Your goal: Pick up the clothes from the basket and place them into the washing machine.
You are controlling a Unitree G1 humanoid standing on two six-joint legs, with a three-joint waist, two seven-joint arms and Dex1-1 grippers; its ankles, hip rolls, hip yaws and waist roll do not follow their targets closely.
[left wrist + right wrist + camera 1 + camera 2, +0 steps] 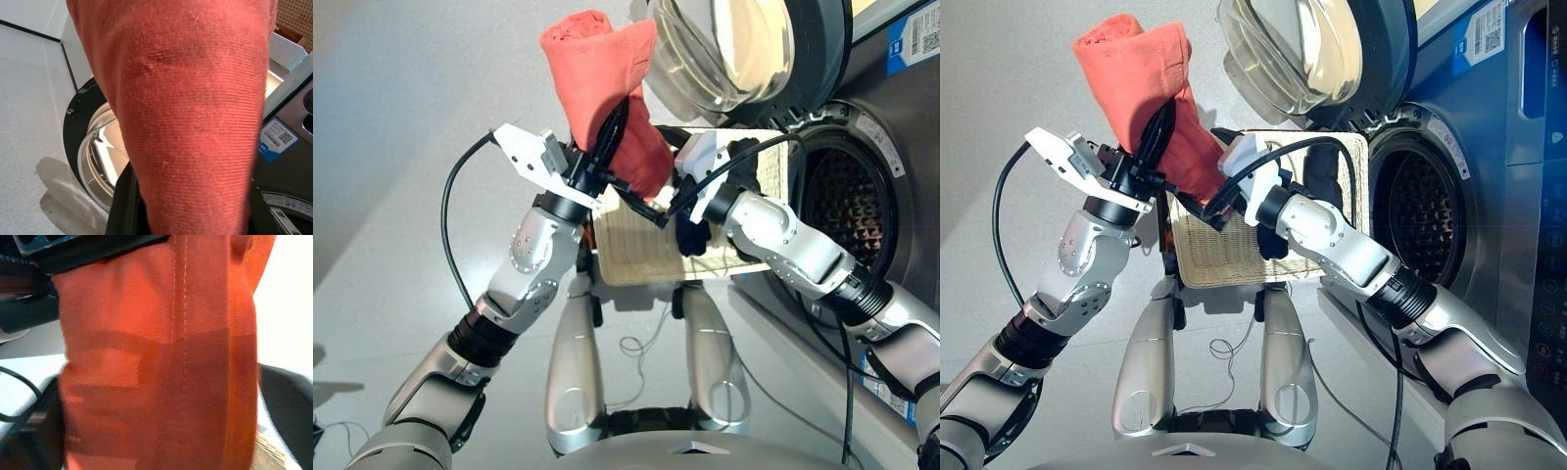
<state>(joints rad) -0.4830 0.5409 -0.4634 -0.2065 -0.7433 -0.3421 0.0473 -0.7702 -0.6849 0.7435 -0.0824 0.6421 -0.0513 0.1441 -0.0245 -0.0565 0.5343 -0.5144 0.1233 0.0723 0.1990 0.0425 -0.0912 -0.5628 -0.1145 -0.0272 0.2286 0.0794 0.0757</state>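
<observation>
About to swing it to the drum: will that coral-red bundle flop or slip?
The coral-red bundle stands upright above the left hand, so it probably holds shape. Being soft woven cloth, it is likely light and unlikely to slip.

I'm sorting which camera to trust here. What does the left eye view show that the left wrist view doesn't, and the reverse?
Only the left eye view shows both arms, the cream basket below them, a dark bundle lying in it, and the perforated drum. Only the left wrist view shows the coral-red bundle close up, with its weave, filling most of the picture, plus a blue label on the machine. Both show that bundle, held up by the left gripper, and the open porthole door.
</observation>
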